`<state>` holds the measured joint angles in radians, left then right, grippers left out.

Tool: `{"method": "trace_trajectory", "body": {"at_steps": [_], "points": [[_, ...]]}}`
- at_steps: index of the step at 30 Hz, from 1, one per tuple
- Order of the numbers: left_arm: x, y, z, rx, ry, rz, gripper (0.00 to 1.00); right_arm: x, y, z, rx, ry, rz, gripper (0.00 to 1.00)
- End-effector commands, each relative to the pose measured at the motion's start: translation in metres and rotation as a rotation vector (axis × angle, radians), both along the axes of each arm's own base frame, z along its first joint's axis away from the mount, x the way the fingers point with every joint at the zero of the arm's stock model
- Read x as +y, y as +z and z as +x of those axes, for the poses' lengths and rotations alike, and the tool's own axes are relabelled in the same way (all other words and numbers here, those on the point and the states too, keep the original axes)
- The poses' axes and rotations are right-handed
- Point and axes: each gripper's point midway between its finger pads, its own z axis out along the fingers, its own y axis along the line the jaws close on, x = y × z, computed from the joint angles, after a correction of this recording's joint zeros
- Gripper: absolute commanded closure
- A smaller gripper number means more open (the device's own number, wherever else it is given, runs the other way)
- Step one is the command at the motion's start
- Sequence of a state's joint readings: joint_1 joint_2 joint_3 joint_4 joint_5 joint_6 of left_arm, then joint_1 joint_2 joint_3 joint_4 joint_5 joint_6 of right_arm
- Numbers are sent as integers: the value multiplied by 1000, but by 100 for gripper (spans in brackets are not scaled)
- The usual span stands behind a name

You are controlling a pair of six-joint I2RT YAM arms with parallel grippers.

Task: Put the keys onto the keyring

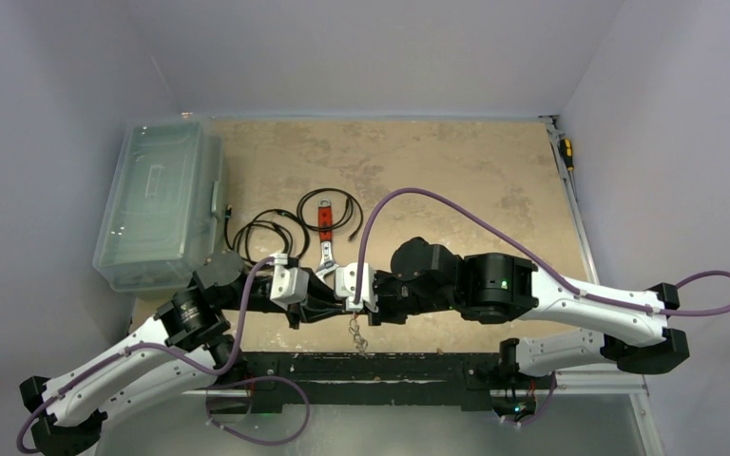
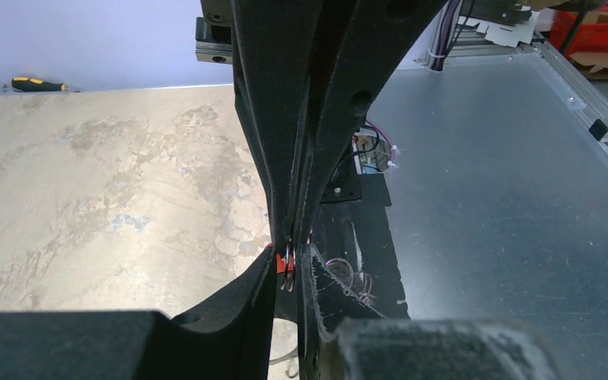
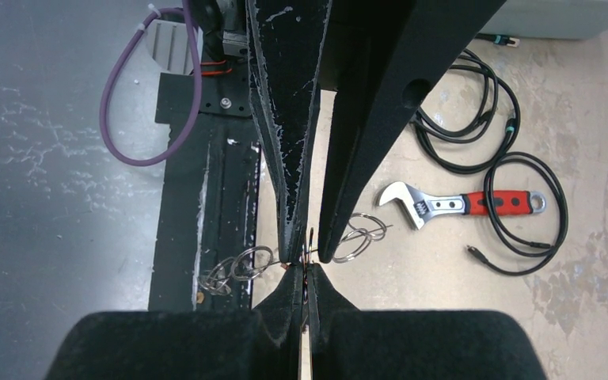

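Note:
The keyring shows as a chain of small linked silvery rings [image 1: 356, 332] that hangs between the two grippers above the table's near edge. My right gripper [image 3: 307, 269] is shut on one ring, seen edge-on [image 2: 287, 269]. More rings trail off to either side [image 3: 241, 265] [image 3: 368, 231]. Tip to tip with it, my left gripper [image 2: 289, 261] has its fingers [image 3: 289, 198] on both sides of that same ring, with a narrow gap left. From above, the left gripper [image 1: 319, 287] [image 1: 327, 287] and the right gripper meet at mid-table. The keys are hidden; I make out no flat key.
A red-handled wrench [image 3: 443, 206] lies just beyond the grippers, beside black coiled cables [image 1: 266, 233]. A clear lidded box [image 1: 157, 204] stands at the left. A screwdriver [image 1: 566, 152] lies at the far right edge. The black mounting bar [image 1: 371, 366] runs under the hanging rings.

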<state>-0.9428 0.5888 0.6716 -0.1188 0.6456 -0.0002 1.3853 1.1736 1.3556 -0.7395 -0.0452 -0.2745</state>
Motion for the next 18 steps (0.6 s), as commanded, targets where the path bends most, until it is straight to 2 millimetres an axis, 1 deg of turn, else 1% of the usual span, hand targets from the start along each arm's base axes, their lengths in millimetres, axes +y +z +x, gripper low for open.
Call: {"method": "trace_trajectory", "body": {"at_steps": [1,4,7,10,11,13,14,16,18], "points": [[-3,5,-4,14,-33,-29,87,13,33,-2,-20,29,114,100],[-4,5,-8,19,-52,-31,91,14,35,-2,-22,30,122,100],[-3,7,-9,15,-58,-39,99,15,37,-2,-24,33,132,100],[0,12,-12,0,-62,-47,100,15,41,-1,-32,27,162,100],[2,14,-12,-15,-58,-51,100,14,43,1,-38,19,178,95],[5,19,-11,-38,-41,-61,100,12,48,4,-51,-2,214,67],[7,21,-11,-47,-37,-70,100,10,50,5,-56,-14,231,59],[10,23,-13,-58,-36,-84,100,6,56,8,-65,-40,285,51],[12,25,-14,-65,-35,-97,100,3,60,8,-67,-46,346,48]]}}
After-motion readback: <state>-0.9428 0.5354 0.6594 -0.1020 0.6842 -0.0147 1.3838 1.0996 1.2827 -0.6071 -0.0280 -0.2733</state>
